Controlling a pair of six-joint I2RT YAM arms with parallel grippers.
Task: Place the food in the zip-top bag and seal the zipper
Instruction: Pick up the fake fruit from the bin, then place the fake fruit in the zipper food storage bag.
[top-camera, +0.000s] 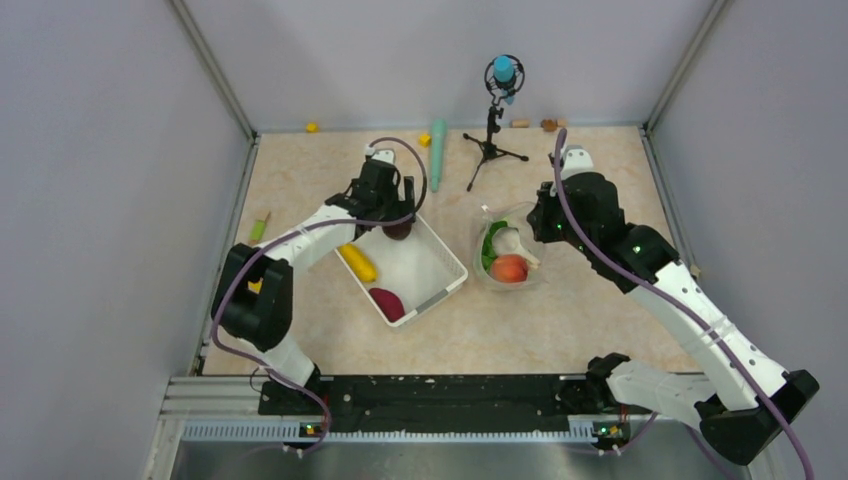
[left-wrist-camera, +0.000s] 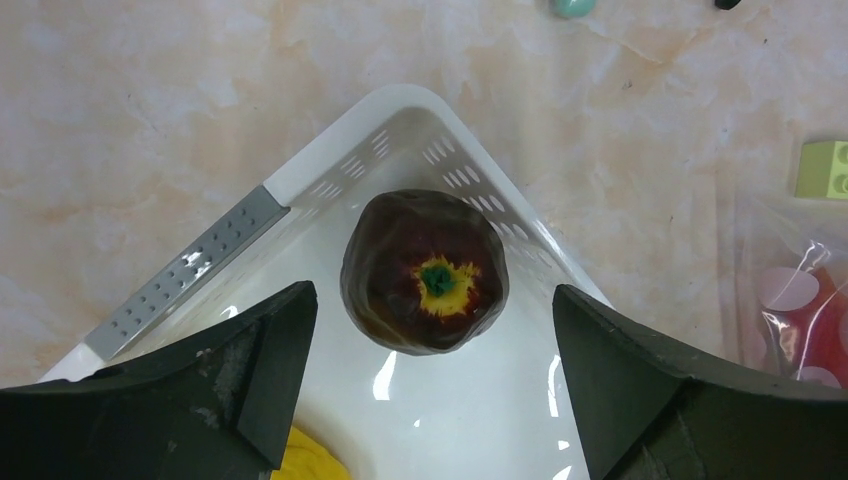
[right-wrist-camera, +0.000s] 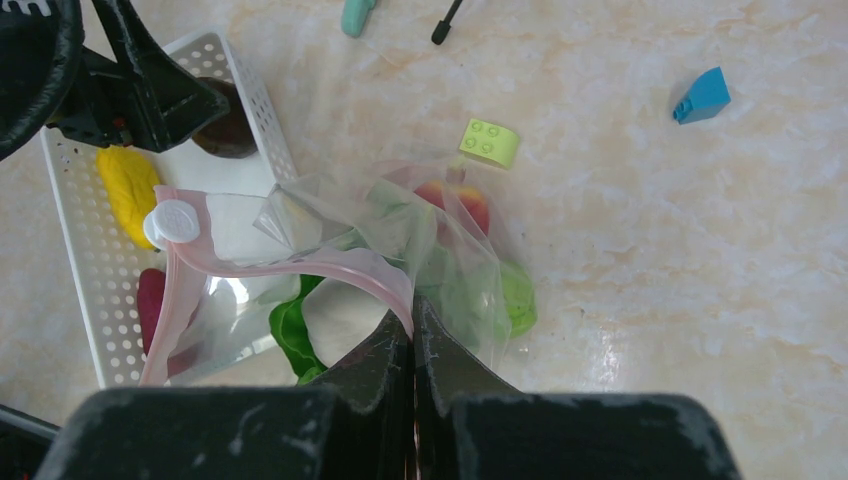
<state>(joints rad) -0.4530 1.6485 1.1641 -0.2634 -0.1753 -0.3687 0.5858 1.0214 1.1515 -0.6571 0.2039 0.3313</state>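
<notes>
Top external view: right gripper (right-wrist-camera: 412, 325) is clamping the zipper (right-wrist-camera: 300, 268) of the unsealed bag (right-wrist-camera: 330, 235), with an apple (top-camera: 509, 268) and greens (top-camera: 488, 250) lying inside, while left gripper (left-wrist-camera: 430, 310), fingers apart, is hovering over a dark fruit (left-wrist-camera: 425, 272) in the basket (top-camera: 447, 262) at left, beside corn (top-camera: 357, 262) and root (top-camera: 387, 303).

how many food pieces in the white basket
3 in the white basket: a dark round fruit in the far corner, a yellow piece midway, a maroon root at the near end. None seems hidden.

The left hand (left-wrist-camera: 430, 300) hangs spread wide; the right hand (right-wrist-camera: 412, 320) is pinched tight.
</notes>
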